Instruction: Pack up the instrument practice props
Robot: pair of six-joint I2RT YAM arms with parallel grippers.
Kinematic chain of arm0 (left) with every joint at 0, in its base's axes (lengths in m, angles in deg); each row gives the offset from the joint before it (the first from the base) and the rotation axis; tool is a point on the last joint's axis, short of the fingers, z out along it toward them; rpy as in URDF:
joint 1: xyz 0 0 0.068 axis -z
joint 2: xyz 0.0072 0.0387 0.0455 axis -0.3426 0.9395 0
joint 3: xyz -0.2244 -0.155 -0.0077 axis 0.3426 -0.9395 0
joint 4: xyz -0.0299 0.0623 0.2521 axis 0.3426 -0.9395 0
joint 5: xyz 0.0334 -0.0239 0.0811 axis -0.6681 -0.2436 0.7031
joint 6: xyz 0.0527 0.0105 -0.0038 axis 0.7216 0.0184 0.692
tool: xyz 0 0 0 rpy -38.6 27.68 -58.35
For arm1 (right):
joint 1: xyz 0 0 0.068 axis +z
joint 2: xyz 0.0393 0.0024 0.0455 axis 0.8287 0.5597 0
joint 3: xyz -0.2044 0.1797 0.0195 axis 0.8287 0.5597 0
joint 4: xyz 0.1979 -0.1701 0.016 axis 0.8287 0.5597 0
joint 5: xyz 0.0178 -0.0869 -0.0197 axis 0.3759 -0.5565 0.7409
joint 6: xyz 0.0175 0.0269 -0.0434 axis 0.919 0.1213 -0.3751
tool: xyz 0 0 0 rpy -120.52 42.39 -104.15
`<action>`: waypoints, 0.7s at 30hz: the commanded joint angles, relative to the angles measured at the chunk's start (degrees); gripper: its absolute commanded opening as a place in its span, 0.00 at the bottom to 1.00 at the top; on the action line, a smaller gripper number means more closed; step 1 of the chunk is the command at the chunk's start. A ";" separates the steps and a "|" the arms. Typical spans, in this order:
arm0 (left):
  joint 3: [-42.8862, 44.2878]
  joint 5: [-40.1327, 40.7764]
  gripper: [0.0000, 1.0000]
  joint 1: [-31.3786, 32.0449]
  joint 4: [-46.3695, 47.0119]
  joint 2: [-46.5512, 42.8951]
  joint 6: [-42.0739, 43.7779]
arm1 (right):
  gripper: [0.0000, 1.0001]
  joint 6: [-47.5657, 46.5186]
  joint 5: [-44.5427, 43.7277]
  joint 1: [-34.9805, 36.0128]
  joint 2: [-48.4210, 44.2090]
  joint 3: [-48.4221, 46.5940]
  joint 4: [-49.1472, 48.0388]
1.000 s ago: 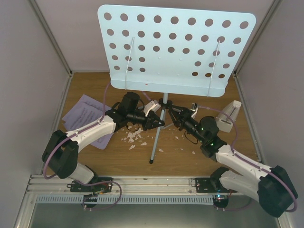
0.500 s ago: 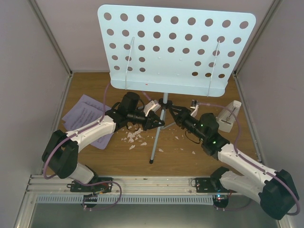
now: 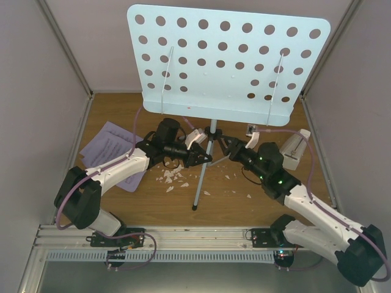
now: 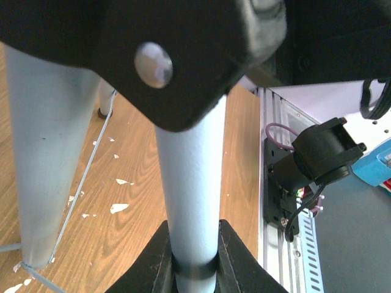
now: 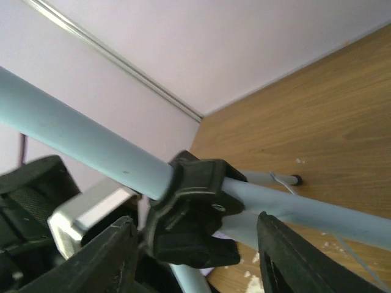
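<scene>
1. Centre of wooden worktop (image 3: 153, 204): pale blue music stand (image 3: 226, 61) upright on tripod legs, holed desk toward back wall.
2. Left fingers (image 4: 149, 268) clamped round one pale tube of stand.
3. Right fingers (image 5: 110, 256) apart, either side of black collar (image 5: 195, 207) on stand, opp. left arm.
4. Sheet-music pages (image 3: 109, 148) flat at left, partly hidden by left arm; white metronome (image 3: 294, 149) at right, beside right arm.
5. White crumbs (image 3: 172, 177) scattered round stand legs.

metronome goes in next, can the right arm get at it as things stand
Probably yes: the metronome stands just beside the right arm with nothing between, and its jaws are open around the black collar on the stand, holding nothing.
</scene>
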 commanded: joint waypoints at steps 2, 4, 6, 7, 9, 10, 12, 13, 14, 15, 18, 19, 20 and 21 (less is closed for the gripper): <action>0.28 1.40 0.00 0.44 -0.28 1.15 3.16 | 0.65 -5.24 -3.38 -0.24 -5.22 -1.71 3.68; 0.32 1.42 0.00 0.45 -0.31 1.31 3.16 | 0.73 -3.31 -4.47 -0.24 -8.58 -0.09 5.20; 0.33 1.41 0.00 0.44 -0.36 1.42 3.16 | 0.78 -0.48 -5.61 -0.34 -11.60 1.96 6.47; 0.34 1.53 0.00 0.44 -0.38 1.45 3.16 | 0.81 1.48 -5.70 -0.33 -13.04 3.07 7.16; 0.34 1.60 0.00 0.44 -0.40 1.41 3.16 | 0.85 6.00 -6.83 -0.41 -15.55 5.29 7.49; 0.34 1.59 0.00 0.45 -0.32 1.37 3.16 | 0.87 7.89 -6.84 -0.48 -16.53 6.29 7.20; 0.34 1.74 0.00 0.45 -0.47 1.35 3.16 | 0.90 11.28 -6.60 -0.51 -17.96 7.69 6.75; 0.35 1.89 0.00 0.45 -0.42 1.34 3.16 | 0.91 12.72 -6.16 -0.51 -18.39 8.09 6.38; 0.29 1.92 0.00 0.44 -0.48 1.31 3.16 | 0.91 14.07 -6.02 -0.52 -18.62 8.33 6.02; 0.33 1.98 0.00 0.46 -0.47 1.36 3.16 | 0.93 15.63 -5.34 -0.53 -18.72 8.38 5.59; 0.34 1.93 0.00 0.53 -0.49 1.28 3.16 | 0.96 22.82 -3.29 -0.51 -18.49 8.68 5.32; 0.34 2.02 0.00 0.53 -0.49 1.15 3.16 | 0.96 25.91 -3.10 -0.50 -18.36 8.83 5.61; 0.34 2.17 0.00 0.51 -0.61 1.11 3.16 | 0.96 28.98 -3.06 -0.50 -18.18 9.06 5.84; 0.41 2.25 0.00 0.53 -0.72 0.98 3.16 | 0.96 31.11 -2.82 -0.50 -18.03 9.34 5.70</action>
